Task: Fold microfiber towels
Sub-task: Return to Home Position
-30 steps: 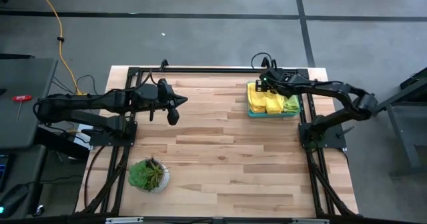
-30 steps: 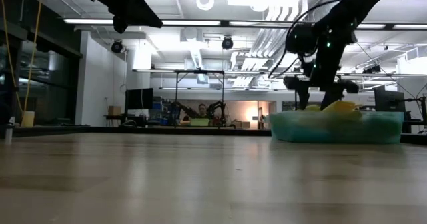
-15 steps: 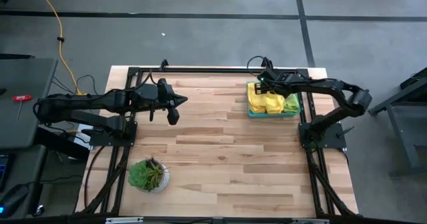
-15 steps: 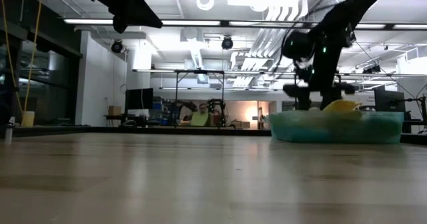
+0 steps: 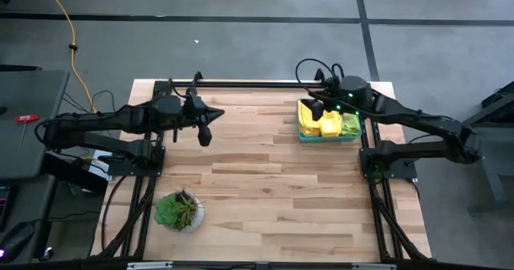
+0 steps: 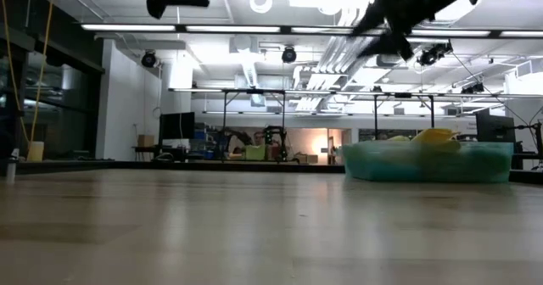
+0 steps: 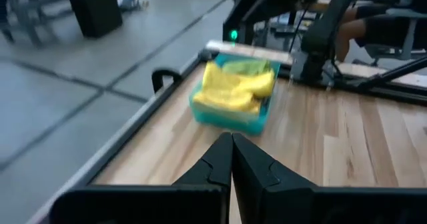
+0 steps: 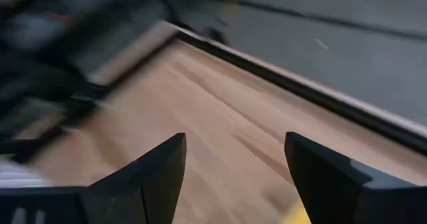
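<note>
Overhead and wrist views of the workstation, read from left to right, with places given relative to the teal rectangular plastic bin (image 5: 302, 135).

A small leafy green potted plant (image 5: 178, 210) stands on the pale wooden slatted table (image 5: 265, 198), well apart from the bin, toward the diagonally opposite corner.

The left gripper (image 7: 231, 139) hangs over the table well to the left of the bin and faces it. Its two dark fingers are pressed together along their whole length, with nothing between them.

The bin sits at the table's far right corner, just beside the black metal frame rail (image 5: 241, 83). The folded bright yellow microfiber towels (image 5: 319, 120) lie inside it and fill its left and middle part. In the low view they rise a little above its rim. A lime green microfiber towel (image 5: 350, 124) lies in the same bin, touching the yellow ones on their right.

The right gripper (image 8: 235, 141) hangs over the bin's left part. The low view shows it raised well clear of the towels. Its fingers are spread wide and carry nothing.
</note>
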